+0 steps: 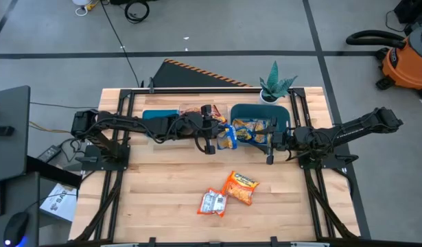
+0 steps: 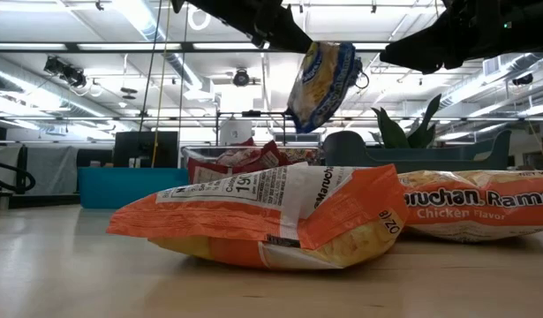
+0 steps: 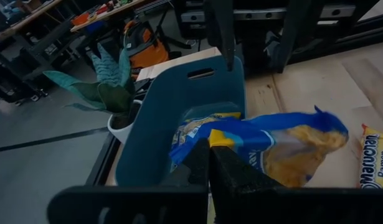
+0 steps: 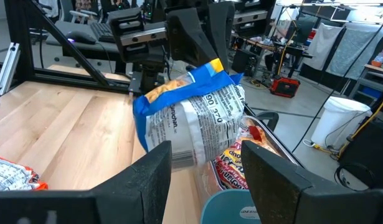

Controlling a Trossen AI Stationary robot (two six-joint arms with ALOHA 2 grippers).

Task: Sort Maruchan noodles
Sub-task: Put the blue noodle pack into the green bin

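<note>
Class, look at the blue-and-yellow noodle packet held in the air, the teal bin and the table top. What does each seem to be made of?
Blue-and-yellow noodle packet: thin glossy plastic film, going by its creases and shine. Teal bin: probably moulded plastic, smooth matte walls with a cut-out handle slot. Table top: light wood, with visible plank strips and grain.

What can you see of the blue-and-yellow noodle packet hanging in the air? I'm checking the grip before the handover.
The blue-and-yellow crinkly plastic noodle packet has blue edges, yellow noodle artwork and a white back with black print. It hangs tilted, clear of the table, pinched at one blue end by the shut left end effector. It hangs beside the dark teal plastic bin, in front of the open right end effector, which is not touching it.
</note>
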